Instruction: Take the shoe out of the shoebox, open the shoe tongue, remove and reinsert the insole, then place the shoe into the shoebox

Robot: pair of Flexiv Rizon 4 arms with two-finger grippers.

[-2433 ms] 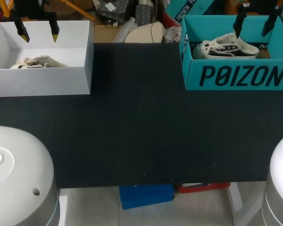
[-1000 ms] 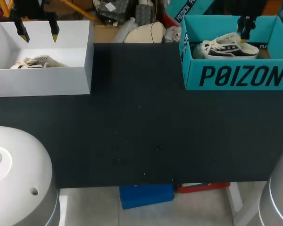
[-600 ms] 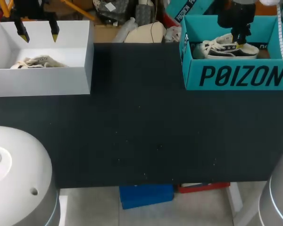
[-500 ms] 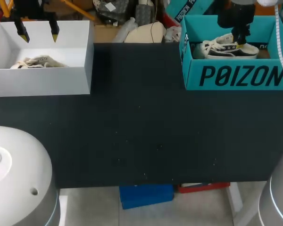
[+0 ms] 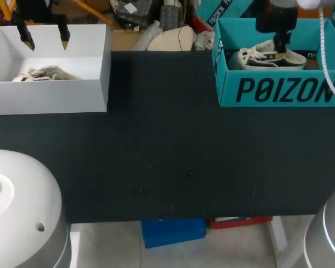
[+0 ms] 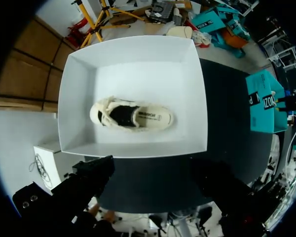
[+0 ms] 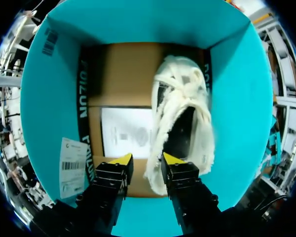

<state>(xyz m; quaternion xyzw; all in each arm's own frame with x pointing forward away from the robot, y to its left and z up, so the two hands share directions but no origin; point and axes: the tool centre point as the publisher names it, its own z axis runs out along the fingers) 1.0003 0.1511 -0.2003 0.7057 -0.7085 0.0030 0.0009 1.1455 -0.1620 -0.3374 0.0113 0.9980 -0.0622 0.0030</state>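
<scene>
Just ahead of the right pincer, whose fingers stand slightly apart and grip nothing yet, the shoe lies in the teal box, so every step, lifting out first, seems left to do.
</scene>
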